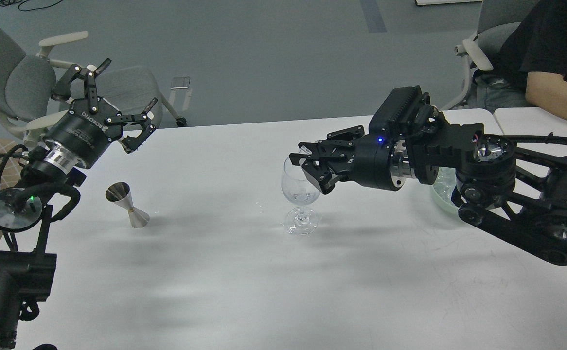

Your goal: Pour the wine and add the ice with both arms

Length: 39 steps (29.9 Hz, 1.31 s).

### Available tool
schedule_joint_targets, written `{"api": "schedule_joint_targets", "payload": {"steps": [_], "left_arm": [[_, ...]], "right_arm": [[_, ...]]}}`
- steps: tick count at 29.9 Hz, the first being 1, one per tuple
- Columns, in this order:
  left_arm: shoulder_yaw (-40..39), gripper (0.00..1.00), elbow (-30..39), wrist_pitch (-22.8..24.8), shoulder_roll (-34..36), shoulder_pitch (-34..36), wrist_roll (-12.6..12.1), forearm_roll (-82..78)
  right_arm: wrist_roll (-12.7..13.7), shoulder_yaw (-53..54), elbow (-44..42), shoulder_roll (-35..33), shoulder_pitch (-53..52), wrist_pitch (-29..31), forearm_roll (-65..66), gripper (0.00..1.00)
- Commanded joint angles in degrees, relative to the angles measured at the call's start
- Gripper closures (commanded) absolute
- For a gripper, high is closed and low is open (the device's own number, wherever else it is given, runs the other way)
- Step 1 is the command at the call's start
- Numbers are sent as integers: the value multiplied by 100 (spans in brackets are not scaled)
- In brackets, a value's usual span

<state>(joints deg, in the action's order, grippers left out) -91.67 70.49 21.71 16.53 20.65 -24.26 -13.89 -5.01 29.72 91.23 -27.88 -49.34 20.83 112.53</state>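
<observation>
Standing on the table: a plain white top, bare across its near part, with soft grey shadows under both arms.
Jigger: a small steel double-cone measure, upright at the left, its wider mouth up, well apart from the glass.
Wine glass: clear and stemmed, upright near the table's middle; the bowl looks almost empty, with only a glassy glint low inside that I cannot tell apart as liquid or ice.
Droplets: a few tiny wet-looking specks on the table just left of the glass foot.
Right arm: black and jointed, reaching in from the right, level over the table, with a silver wrist ring and a blue light on the wrist.
Right gripper: fingers spread partly apart right at the rim of the glass, on its right side; a small clear piece, likely ice, shows between them, and whether they touch the rim is unclear.
Ice: pale, clear, glassy bits in a light greenish bowl at the right, mostly hidden behind the right arm's wrist; single cubes cannot be told apart.
Left arm: black, with looped cables and a silver ring, rising from the near left edge.
Left gripper: lifted above the far left edge of the table, fingers spread wide, holding nothing.
Chairs: grey office chairs on the floor beyond the table, one far left, one far right.
Person: seated far right in a black shirt, a bare forearm over a second white table.
</observation>
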Motion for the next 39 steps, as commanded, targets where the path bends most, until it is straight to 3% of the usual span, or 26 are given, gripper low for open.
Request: {"api": "schedule_joint_targets", "payload": {"steps": [1,11,13,15,16,19,24,30,33,36,39], "left_arm": [[0,2,0,0,0,9,0,0],[0,2,0,0,9,10,0,0],[0,2,0,-26,9,10,0,0],[-9,2,0,-44,17,27,0,9],[-9,2,0,-53,17,27,9,9],[-9,2,-17,-53,26,71,9,53],[-18,2,-105,-149,70,203,26,71],[9,2,-526,-246,114,598,35,9],[0,2,-1010,-229,114,800,35,9],[0,2,-1239,-211,114,915,53,9],[9,2,-1309,-167,105,932,263,0]], "right_arm": [[17,-1,9,11,4,0,-12,56],[17,-1,18,11,-14,0,-21,49],[26,25,18,19,-14,-9,-30,40],[35,209,0,98,-23,-17,-108,5],[26,314,-9,125,-23,-35,-126,2],[17,920,-228,265,21,-35,-284,0],[17,1817,-1317,757,-250,-26,-812,0],[8,2249,-3074,1249,-1032,-44,-1610,0],[-18,2275,-4129,1495,-1428,-96,-2620,0],[-115,2337,-4641,1716,-1499,-132,-3598,1],[-386,2363,-4860,1751,-1447,-140,-4458,2]]}}
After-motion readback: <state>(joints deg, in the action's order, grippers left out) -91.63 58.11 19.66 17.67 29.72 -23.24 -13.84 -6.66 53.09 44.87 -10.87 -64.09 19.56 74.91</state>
